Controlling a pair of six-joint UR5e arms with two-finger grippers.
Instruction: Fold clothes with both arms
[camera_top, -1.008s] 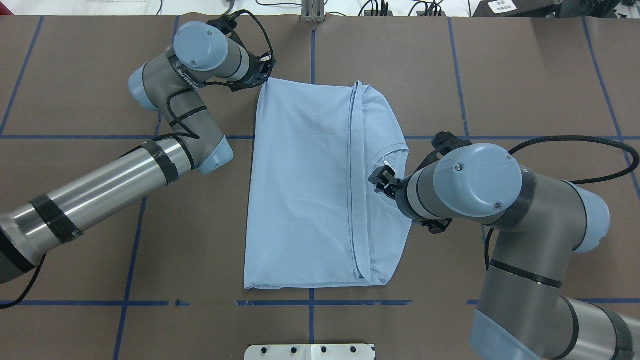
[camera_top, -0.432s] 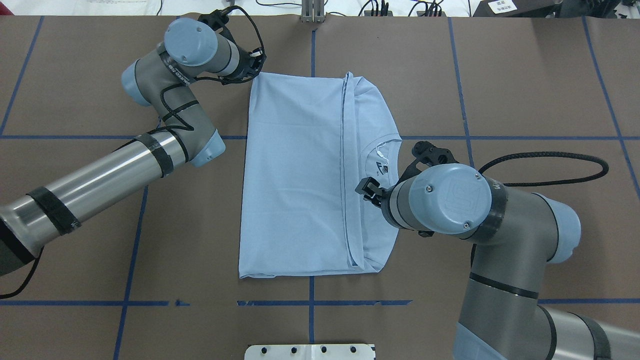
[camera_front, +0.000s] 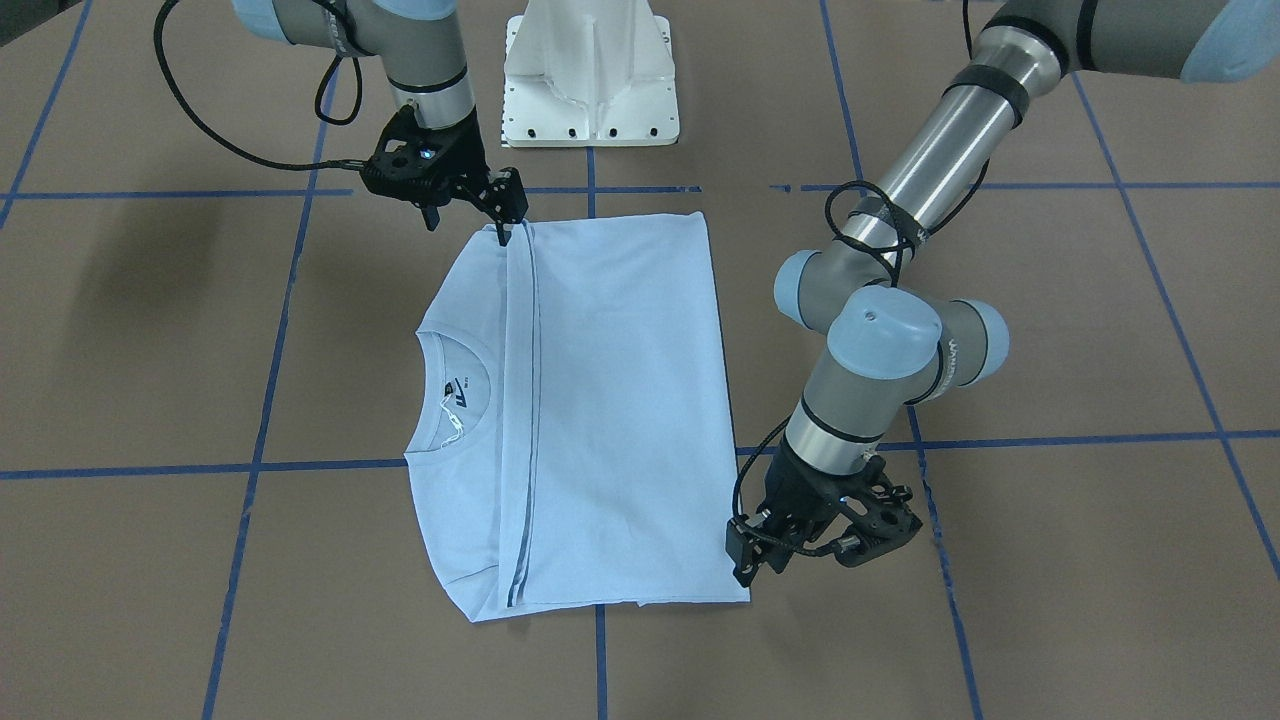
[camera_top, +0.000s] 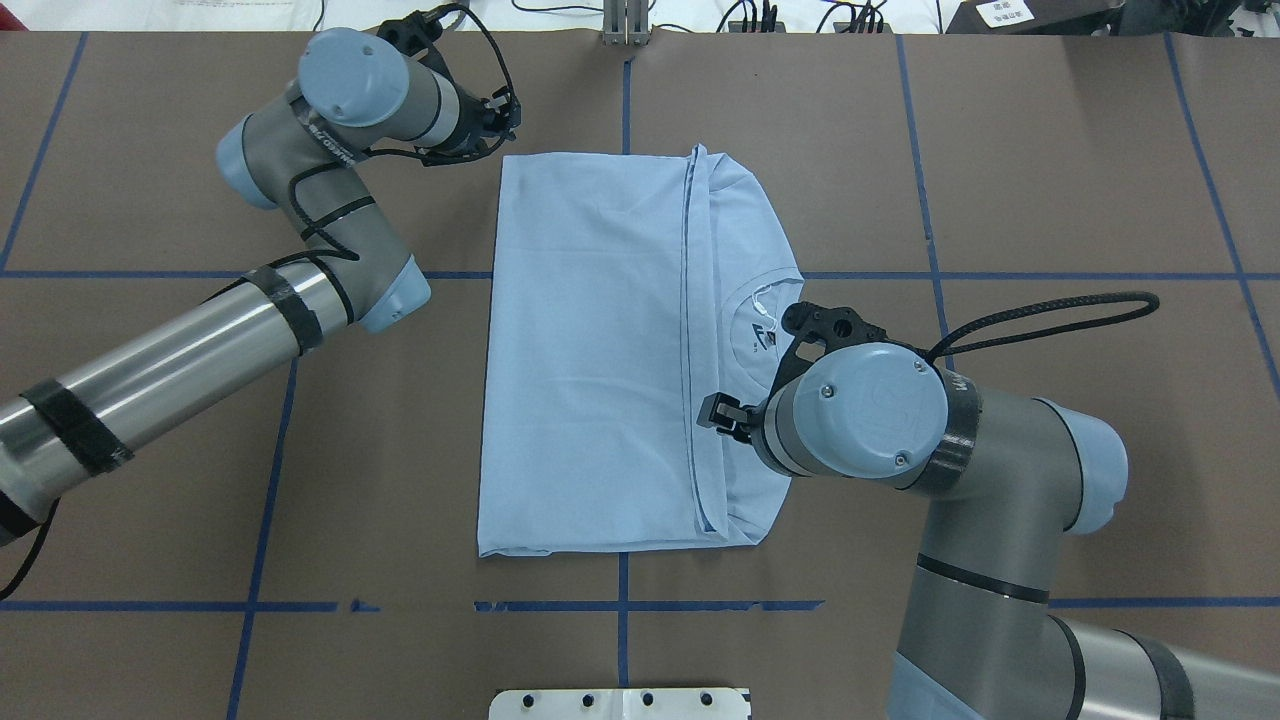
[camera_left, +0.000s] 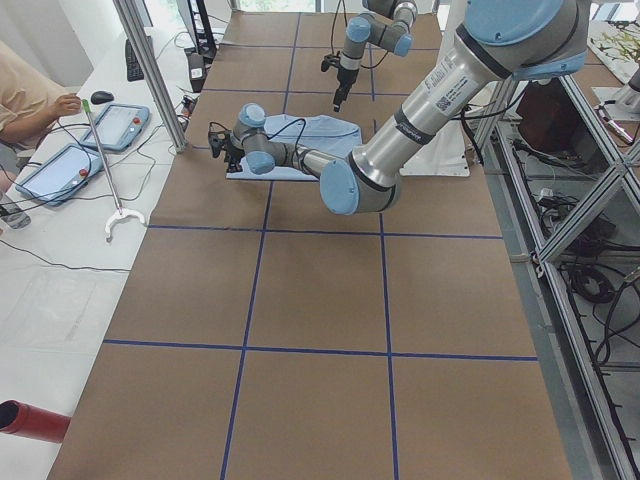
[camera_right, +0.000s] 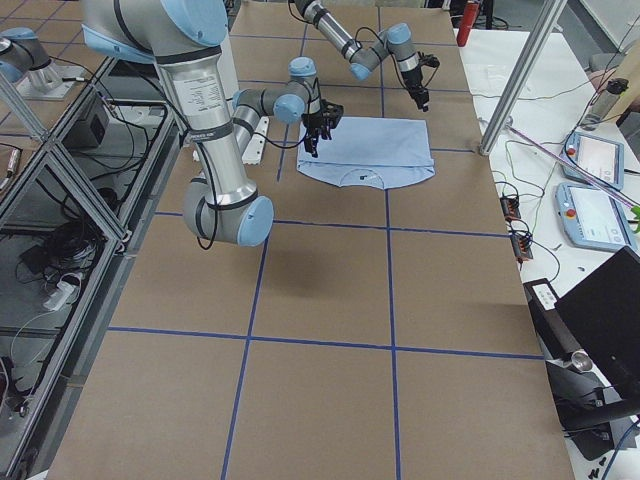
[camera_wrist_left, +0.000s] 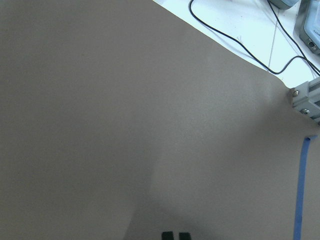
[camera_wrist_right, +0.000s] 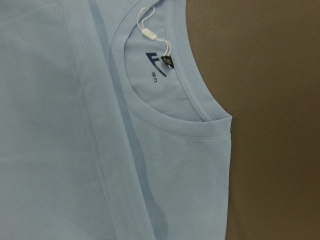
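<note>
The light blue T-shirt (camera_top: 600, 350) lies folded flat on the brown table; it also shows in the front view (camera_front: 620, 420). Its hem edge runs along the fold. Its collar (camera_top: 770, 320) with a white tag faces right and fills the right wrist view (camera_wrist_right: 165, 100). My right gripper (camera_top: 712, 415) hovers above the shirt beside the collar; no fingertips show in its wrist view and it looks open. My left gripper (camera_top: 505, 112) is off the shirt's far left corner, over bare table (camera_wrist_left: 125, 125). Its fingertips (camera_wrist_left: 167, 235) are close together, holding nothing.
The white pedestal base (camera_front: 590, 90) stands at the table's robot side. Blue tape lines (camera_top: 625, 605) grid the table. A side bench with tablets (camera_left: 100, 130) and a metal post (camera_left: 150, 70) lie beyond the far edge.
The shirt slid slightly left, then stayed still. My left gripper left the shirt's far corner and moved up-left. My right gripper moved left and toward the robot over the shirt.
</note>
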